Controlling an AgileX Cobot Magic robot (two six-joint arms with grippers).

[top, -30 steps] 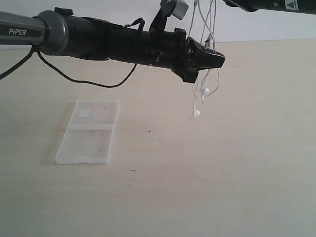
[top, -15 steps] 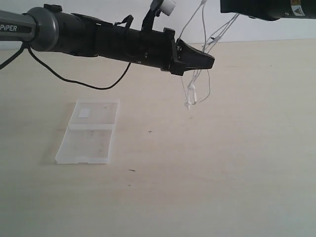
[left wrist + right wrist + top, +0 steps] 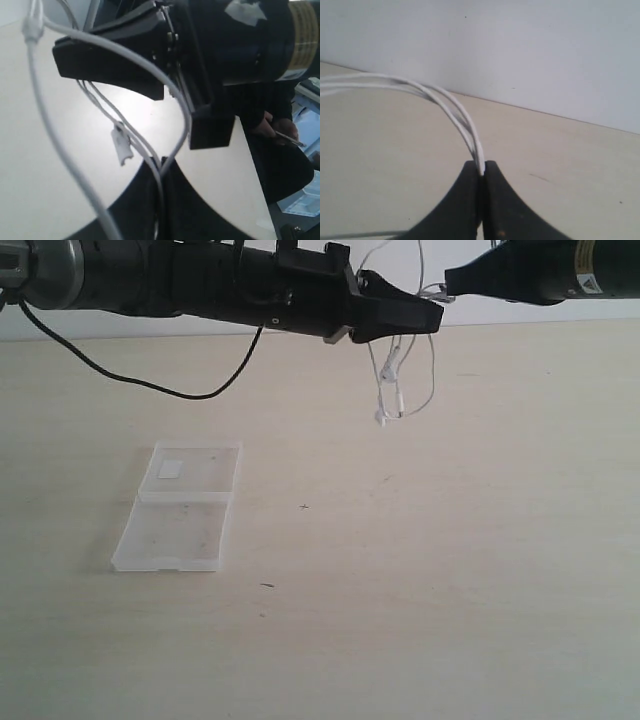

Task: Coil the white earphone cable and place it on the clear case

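The left gripper (image 3: 161, 169) and right gripper (image 3: 481, 170) are both pinched shut on strands of the white earphone cable (image 3: 471, 140). They hold it in the air, well beyond the clear case (image 3: 180, 525), probably so the loops hang free for coiling. The case lies open on the table (image 3: 450, 590). A black arm cable (image 3: 170, 390) droops behind it, and nothing blocks the path between.

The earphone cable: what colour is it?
White; the cable shows best in the right wrist view.

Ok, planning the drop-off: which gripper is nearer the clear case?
Left, narrowly. In the exterior view the left gripper is raised to the right of the clear case; the right gripper is just beyond it, farther right.
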